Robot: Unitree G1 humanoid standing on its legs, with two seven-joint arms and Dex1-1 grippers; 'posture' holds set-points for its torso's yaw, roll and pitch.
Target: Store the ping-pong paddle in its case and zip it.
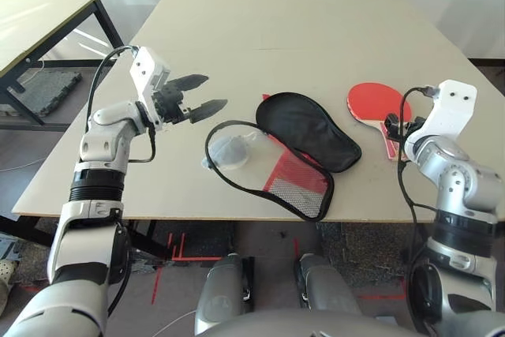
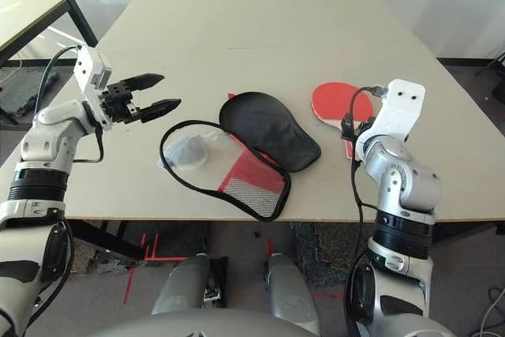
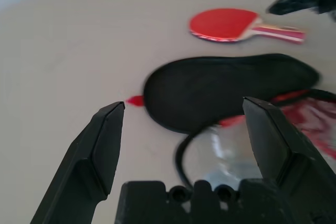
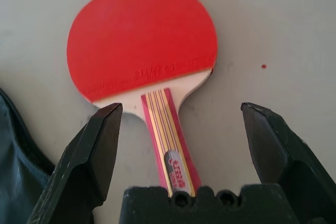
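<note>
Both my end effectors are wide open, right one (image 4: 181, 106) seemingly over the paddle's (image 4: 144, 38) handle, left (image 1: 218, 94) near the open case (image 1: 306, 132).

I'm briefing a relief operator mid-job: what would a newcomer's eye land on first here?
The ping-pong paddle's bright red face, lying on the table toward the robot's right, below the open right tool. Next, the case at the table's middle near the edge, spread open: a black panel beside a part with red fabric and pale mesh, edged in black.
</note>
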